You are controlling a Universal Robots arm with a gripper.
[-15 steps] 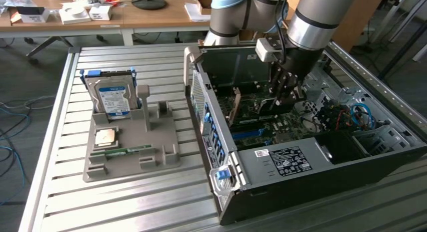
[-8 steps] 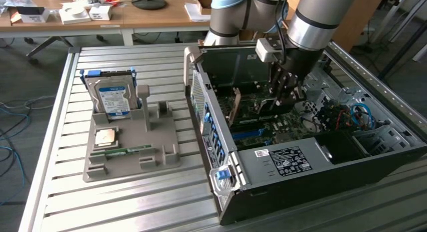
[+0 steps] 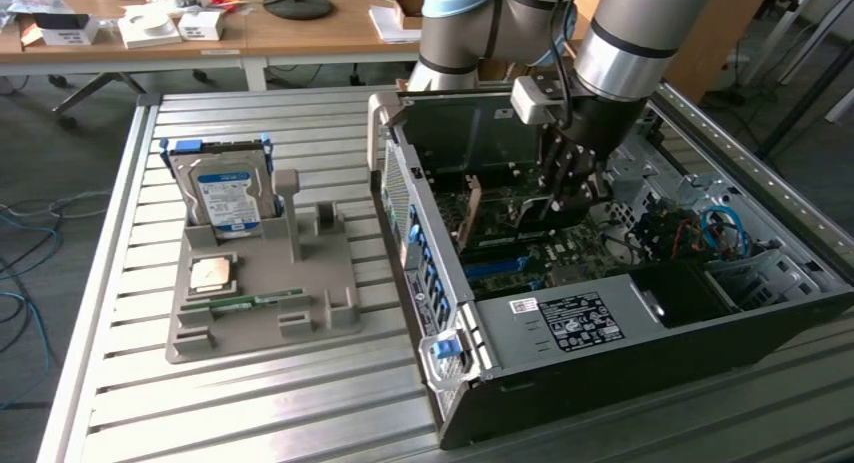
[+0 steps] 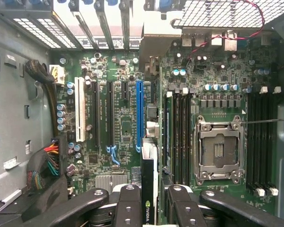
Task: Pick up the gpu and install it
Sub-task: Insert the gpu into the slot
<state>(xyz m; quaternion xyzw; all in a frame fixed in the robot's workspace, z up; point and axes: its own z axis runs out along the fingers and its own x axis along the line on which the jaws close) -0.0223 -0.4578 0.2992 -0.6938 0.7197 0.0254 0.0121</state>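
Note:
My gripper [image 3: 567, 195] is down inside the open computer case [image 3: 561, 323], shut on the gpu [image 4: 150, 163]. In the wrist view the card runs edge-on from between my fingers [image 4: 130, 201] out to its pale metal bracket [image 4: 156, 38] at the case's slot openings. It hangs over the motherboard [image 4: 123, 127], right beside the long blue slot [image 4: 139, 113] and parallel to it. Whether the card touches the board, I cannot tell. In the exterior view the gpu [image 3: 514, 218] is a dark card under the gripper, with its tan bracket [image 3: 470, 215] toward the case's rear wall.
A grey parts holder [image 3: 320, 313] on the slatted table carries a hard drive [image 3: 227, 195], a CPU [image 3: 214, 273] and a memory stick [image 3: 247, 303]. Case walls, a cable bundle [image 4: 45, 165], the empty CPU socket [image 4: 217, 149] and memory slots surround the gripper.

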